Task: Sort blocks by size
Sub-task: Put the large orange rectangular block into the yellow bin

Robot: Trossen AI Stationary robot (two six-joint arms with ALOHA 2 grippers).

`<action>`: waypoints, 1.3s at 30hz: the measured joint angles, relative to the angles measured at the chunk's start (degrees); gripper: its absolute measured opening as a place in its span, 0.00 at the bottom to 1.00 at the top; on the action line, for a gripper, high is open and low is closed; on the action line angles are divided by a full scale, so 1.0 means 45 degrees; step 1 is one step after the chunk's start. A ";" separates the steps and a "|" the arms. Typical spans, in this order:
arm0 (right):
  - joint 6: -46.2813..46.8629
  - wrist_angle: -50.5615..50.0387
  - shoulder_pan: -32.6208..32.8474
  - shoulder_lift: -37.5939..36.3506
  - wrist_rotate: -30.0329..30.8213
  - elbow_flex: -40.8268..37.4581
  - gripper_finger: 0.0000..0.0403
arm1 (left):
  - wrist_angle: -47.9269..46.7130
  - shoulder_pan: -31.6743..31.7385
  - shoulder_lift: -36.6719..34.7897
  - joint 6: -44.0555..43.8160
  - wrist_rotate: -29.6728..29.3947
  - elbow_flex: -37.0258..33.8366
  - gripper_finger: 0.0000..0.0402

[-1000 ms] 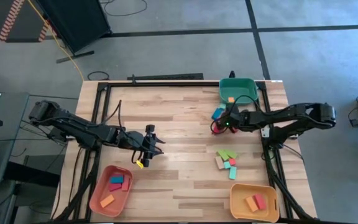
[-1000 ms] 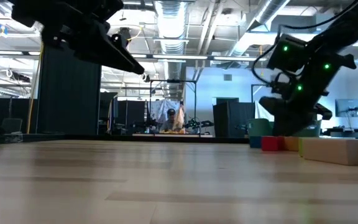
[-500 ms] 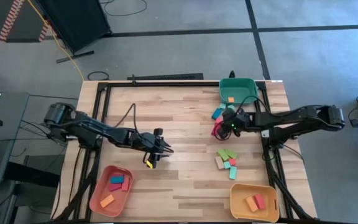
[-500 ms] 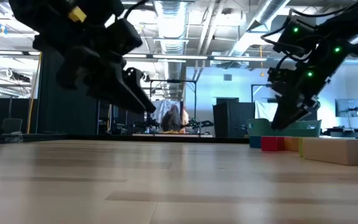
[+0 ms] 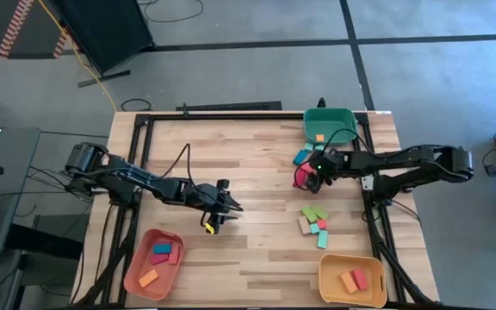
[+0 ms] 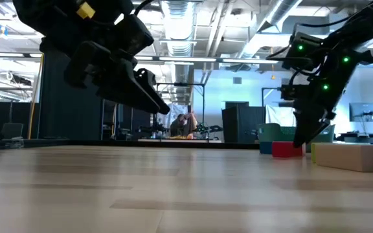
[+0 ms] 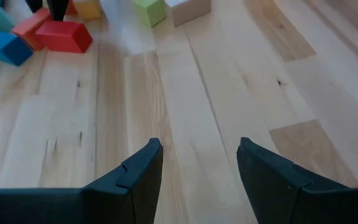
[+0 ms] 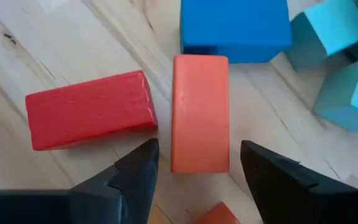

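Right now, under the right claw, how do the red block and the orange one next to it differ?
The red block is deep red; the orange block is paler salmon. The orange block lies lined up between the open fingers of the right gripper; the red block lies crosswise, off to one side. Both are long bars lying flat on the table.

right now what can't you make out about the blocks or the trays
- High view: the blocks under the right gripper are partly covered by the arm; red, blue and teal ones still show.
- High view: blocks in the salmon tray are too small to size.
- Right wrist view: the blue block and teal blocks are cut by the picture's edge.
- Low view: the trays other than the green one cannot be picked out.
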 joint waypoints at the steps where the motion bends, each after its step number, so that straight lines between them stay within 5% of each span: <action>1: -0.0056 0.0049 -0.0036 0.0000 0.0004 0.0000 0.62 | 0.0077 0.0000 0.0000 -0.0001 0.0000 0.0000 0.49; 11: -0.0188 0.0287 -0.0514 0.0061 0.0010 0.0000 0.55 | 0.0533 -0.0019 0.0000 -0.0074 0.0102 0.0005 0.49; 22: 0.0346 0.0562 -0.0379 0.1863 -0.0005 0.0373 0.47 | 0.0488 -0.0227 0.0000 -0.0015 0.0097 0.0005 0.49; 25: 0.0305 0.0327 -0.0210 0.1645 -0.0005 0.0546 0.40 | 0.0488 -0.0306 0.0000 0.0175 0.0102 0.0005 0.49; 39: 0.1074 -0.3312 0.1439 -0.0255 -0.0005 0.2676 0.40 | 0.0509 -0.0291 0.0000 0.0368 0.0097 0.0005 0.49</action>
